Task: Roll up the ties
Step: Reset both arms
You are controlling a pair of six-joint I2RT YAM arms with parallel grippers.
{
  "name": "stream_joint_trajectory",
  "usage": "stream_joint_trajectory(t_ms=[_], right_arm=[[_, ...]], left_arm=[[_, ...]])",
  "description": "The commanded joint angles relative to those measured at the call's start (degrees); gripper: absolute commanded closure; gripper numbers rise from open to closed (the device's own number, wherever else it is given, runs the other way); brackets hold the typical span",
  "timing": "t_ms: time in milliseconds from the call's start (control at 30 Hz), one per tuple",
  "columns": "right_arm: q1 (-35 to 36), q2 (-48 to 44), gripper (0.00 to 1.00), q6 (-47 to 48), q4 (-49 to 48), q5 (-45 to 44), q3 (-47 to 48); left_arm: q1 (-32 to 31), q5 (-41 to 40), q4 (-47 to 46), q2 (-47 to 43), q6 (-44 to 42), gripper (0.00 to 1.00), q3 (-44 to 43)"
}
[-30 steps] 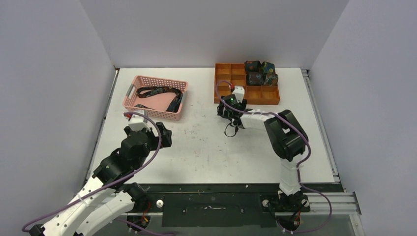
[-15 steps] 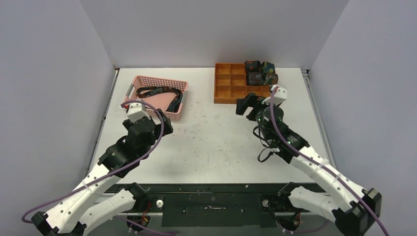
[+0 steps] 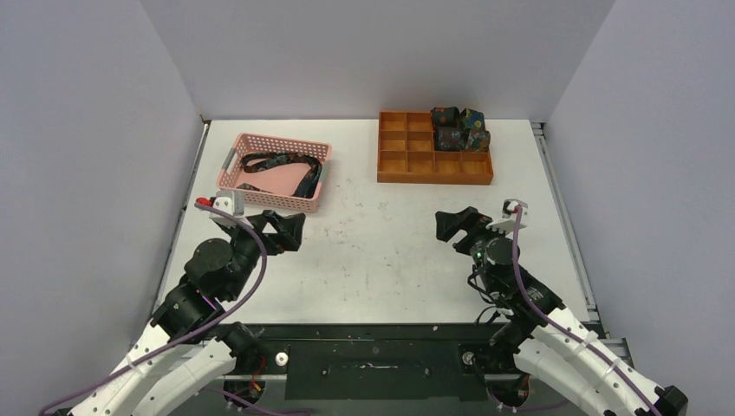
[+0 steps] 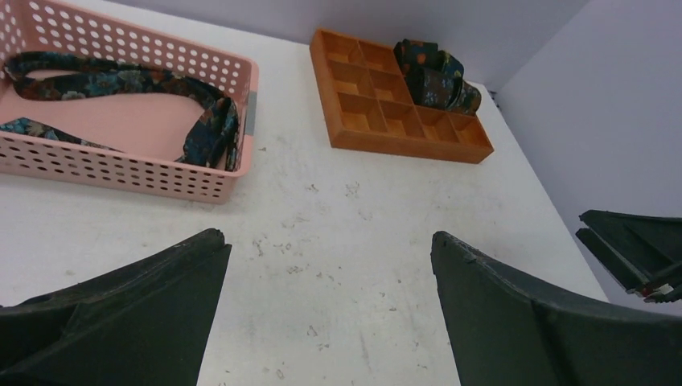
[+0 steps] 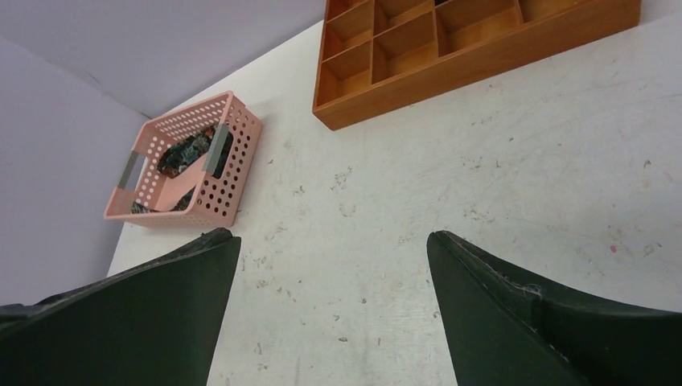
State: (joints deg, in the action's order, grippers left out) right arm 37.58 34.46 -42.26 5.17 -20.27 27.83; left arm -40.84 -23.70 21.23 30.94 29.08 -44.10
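My left end effector (image 4: 326, 237) and right end effector (image 5: 331, 235) gape apart. Loose tie (image 3: 282, 162) in basket (image 3: 276, 202) at 11 o'clock, partly wall-hidden; rolled ties (image 3: 458, 128) in tray (image 3: 433, 178) at 1 o'clock.

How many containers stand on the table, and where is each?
2. A pink basket sits far left, holding unrolled tie fabric. An orange divided tray sits far right, with rolled ties in its far-right compartments. No others show.

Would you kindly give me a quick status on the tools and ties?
Left tool open, empty. Right tool open, empty. Loose tie in pink basket; rolled ties in orange tray. Nothing blocking.
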Motion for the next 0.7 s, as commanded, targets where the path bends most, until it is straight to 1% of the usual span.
stream_joint_trajectory(t_ms=[0,33,67,100,133,200,233,300,433,533,600,633,667], right_arm=[[0.25,0.88,0.1,-5.46,0.79,-6.25,0.08],[0.24,1.67,0.1,-6.49,1.95,-8.12,0.32],[0.33,2.61,0.1,-8.81,3.58,-10.07,0.63],[0.3,3.4,0.1,-10.69,5.01,-11.27,0.98],[0.28,4.09,0.1,-11.3,5.55,-11.73,1.15],[0.29,5.14,0.1,-9.95,4.58,-11.14,1.15],[0.3,5.59,0.1,-9.32,3.76,-10.79,1.17],[0.27,6.42,0.1,-9.24,3.39,-11.01,1.46],[0.31,7.55,0.1,-5.38,2.54,-12.0,1.68],[0.3,8.25,0.1,-2.98,3.18,-13.49,1.62],[0.3,8.15,0.1,-1.1,3.63,-14.2,1.39],[0.3,7.86,0.1,-0.52,4.15,-15.25,1.24],[0.36,7.33,0.1,-0.35,4.5,-16.26,0.97]], left_arm=[[-0.12,-7.82,-10.51,-1.0,-4.44,0.04,1.13],[-0.12,-13.33,-7.63,0.48,-0.91,0.04,0.48],[-0.12,-17.09,-4.44,2.52,1.4,0.04,-0.94],[-0.11,-18.58,-1.36,4.96,3.0,0.03,-2.81],[-0.07,-19.68,1.58,7.38,5.55,0.04,-4.04],[-0.03,-20.91,10.93,13.32,14.97,0.04,-8.16],[-0.03,-21.09,16.36,17.53,18.25,0.04,-10.13],[0.04,-19.97,21.49,22.28,21.46,0.04,-13.48],[1.24,-12.3,19.12,25.12,11.12,0.04,-15.76],[3.67,-5.38,13.92,22.53,2.66,0.04,-10.01],[8.79,2.92,10.69,19.2,0.22,0.04,-5.87],[10.84,5.66,9.21,17.57,-0.49,0.03,-4.46],[11.99,5.97,7.94,16.27,-0.38,0.04,-3.62]])
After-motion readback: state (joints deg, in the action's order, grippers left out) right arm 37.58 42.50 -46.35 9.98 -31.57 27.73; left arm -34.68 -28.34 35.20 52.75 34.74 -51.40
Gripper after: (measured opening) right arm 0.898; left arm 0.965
